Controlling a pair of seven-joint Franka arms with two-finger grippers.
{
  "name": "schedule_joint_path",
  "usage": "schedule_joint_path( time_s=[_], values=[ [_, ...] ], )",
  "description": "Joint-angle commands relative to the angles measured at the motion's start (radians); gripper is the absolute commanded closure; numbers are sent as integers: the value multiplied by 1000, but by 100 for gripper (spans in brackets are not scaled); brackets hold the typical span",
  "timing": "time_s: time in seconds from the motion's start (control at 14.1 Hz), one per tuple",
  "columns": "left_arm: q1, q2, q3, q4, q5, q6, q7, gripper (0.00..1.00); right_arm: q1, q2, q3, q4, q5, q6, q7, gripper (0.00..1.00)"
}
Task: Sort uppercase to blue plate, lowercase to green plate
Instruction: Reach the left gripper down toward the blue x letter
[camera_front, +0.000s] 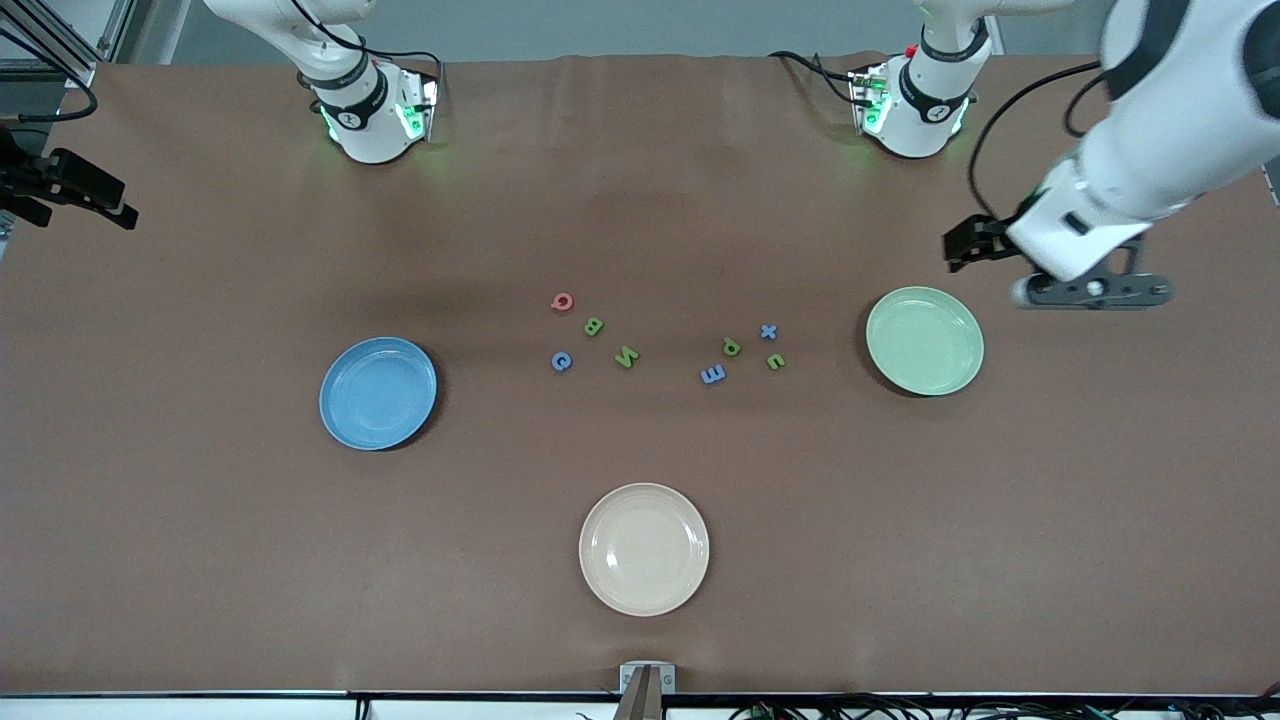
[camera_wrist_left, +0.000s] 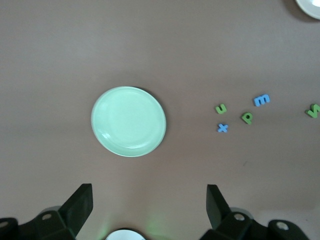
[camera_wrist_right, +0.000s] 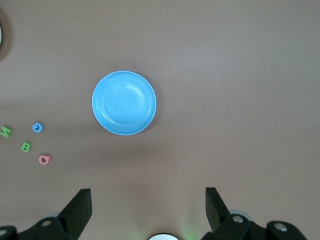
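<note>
The bench (camera_front: 200, 560) has a matte brown, faintly creased cover. Near its middle lie eight small flat letters in two loose clusters, none on a plate. The uppercase cluster, toward the right arm's end: red Q (camera_front: 563, 302), green B (camera_front: 593, 326), blue G (camera_front: 561, 361), green N (camera_front: 626, 356). The lowercase cluster, toward the left arm's end: blue x (camera_front: 768, 331), green p (camera_front: 732, 347), green u (camera_front: 775, 361), blue m (camera_front: 713, 375).

The blue plate (camera_front: 340, 420), round, shallow and glossy with a raised rim, sits toward the right arm's end. The green plate (camera_front: 890, 365), same form in pale mint, sits toward the left arm's end. A cream plate (camera_front: 600, 580) lies nearest the front camera.

The left gripper (camera_wrist_left: 149, 212) hangs high beside the green plate, jaws spread wide, holding nothing. The right gripper (camera_wrist_right: 147, 212) hangs high with the blue plate in its view, jaws likewise wide and unloaded.
</note>
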Motion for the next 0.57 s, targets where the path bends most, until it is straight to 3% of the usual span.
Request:
schedule_joint_path(
  time_s=[0.0, 0.21, 0.5],
  values=[
    [8, -27, -83, -153, -9, 136, -108, 0, -6, -10, 4, -8, -12, -6, -13, 0],
    [6, -17, -176, -282, 3, 297, -216, 0, -6, -8, 6, 9, -12, -28, -5, 0],
    [2, 58, -258, -467, 28, 610, -277, 0, -15, 2, 1, 25, -4, -20, 3, 0]
  ],
)
